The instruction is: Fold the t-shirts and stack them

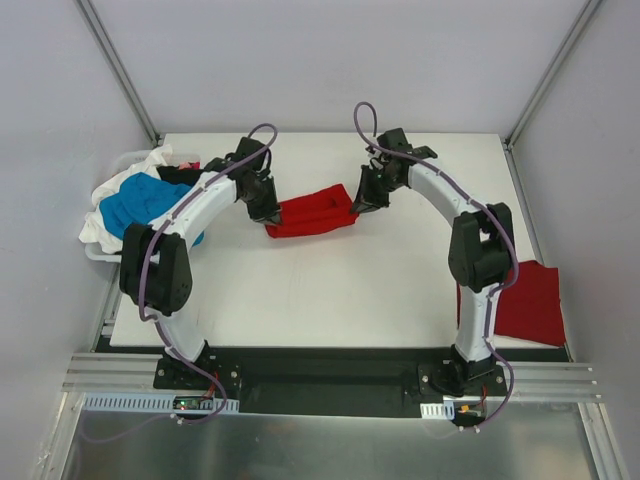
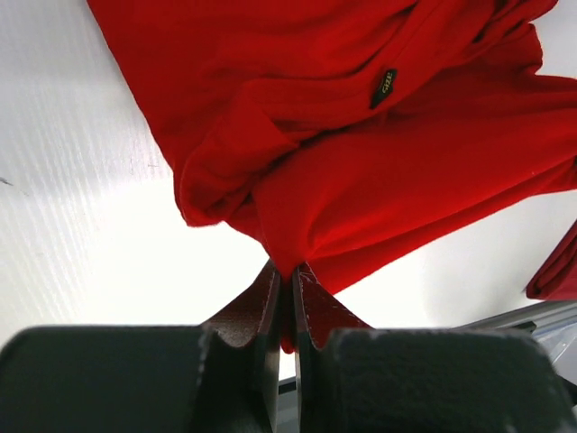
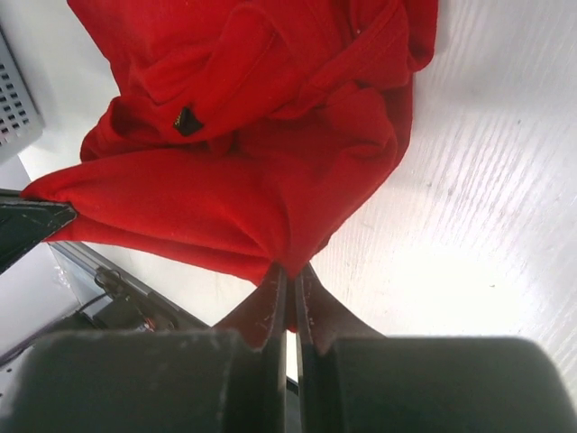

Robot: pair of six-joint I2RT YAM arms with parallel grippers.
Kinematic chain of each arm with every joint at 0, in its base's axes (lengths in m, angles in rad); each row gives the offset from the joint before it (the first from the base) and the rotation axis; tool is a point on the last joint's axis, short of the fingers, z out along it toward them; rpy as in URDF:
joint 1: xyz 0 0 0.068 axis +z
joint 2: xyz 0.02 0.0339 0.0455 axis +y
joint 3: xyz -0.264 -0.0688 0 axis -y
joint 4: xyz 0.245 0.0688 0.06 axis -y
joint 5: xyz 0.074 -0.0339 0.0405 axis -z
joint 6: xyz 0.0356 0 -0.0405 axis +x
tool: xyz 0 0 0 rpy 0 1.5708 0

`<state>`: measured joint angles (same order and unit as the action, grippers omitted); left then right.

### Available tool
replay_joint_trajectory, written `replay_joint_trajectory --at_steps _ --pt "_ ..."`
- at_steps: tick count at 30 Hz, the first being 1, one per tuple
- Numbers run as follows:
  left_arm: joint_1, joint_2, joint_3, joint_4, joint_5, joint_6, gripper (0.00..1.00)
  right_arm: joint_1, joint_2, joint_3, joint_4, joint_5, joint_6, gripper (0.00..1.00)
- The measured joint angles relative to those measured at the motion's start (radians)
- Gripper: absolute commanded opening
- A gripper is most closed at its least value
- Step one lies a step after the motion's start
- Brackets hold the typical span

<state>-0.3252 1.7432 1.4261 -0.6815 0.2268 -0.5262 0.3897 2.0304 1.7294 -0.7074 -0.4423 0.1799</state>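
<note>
The left gripper point(image 2: 288, 275) and right gripper point(image 3: 290, 273) each clamp one end of the red t-shirt point(image 1: 312, 213), its long axis lying between them.

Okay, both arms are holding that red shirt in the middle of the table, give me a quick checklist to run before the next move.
1. Grip of left end effector on the red t-shirt: ok, shut on one end.
2. Grip of right end effector on its other end: ok, shut.
3. Shirt spread flat between them: not ok, bunched and creased.
4. Single layer in each grip: cannot tell.
5. Clearance from the folded red shirt on the right: ok, apart.
6. Clearance from the pile of shirts on the left: ok, apart.
</note>
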Motion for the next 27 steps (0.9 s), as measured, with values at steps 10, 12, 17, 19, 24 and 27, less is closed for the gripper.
replay_joint_trajectory --at_steps 10,12,17,19,24,27 --pt "0.027 0.09 0.246 -0.076 -0.017 0.002 0.03 -0.021 0.101 0.196 0.007 -0.01 0.053 0.01" --pt "0.039 0.109 0.276 -0.083 -0.027 0.002 0.04 -0.021 0.117 0.243 0.005 -0.011 0.066 0.01" --pt "0.058 0.155 0.292 -0.092 -0.029 0.002 0.05 -0.021 0.166 0.343 0.017 -0.023 0.095 0.01" --pt "0.065 0.187 0.298 -0.092 -0.028 0.002 0.05 -0.021 0.185 0.353 0.028 -0.031 0.109 0.01" --pt "0.079 0.248 0.312 -0.098 -0.026 0.002 0.03 -0.021 0.234 0.353 0.039 -0.045 0.135 0.01" --pt "0.078 0.248 0.313 -0.101 -0.023 0.002 0.02 -0.021 0.234 0.328 0.049 -0.045 0.137 0.01"
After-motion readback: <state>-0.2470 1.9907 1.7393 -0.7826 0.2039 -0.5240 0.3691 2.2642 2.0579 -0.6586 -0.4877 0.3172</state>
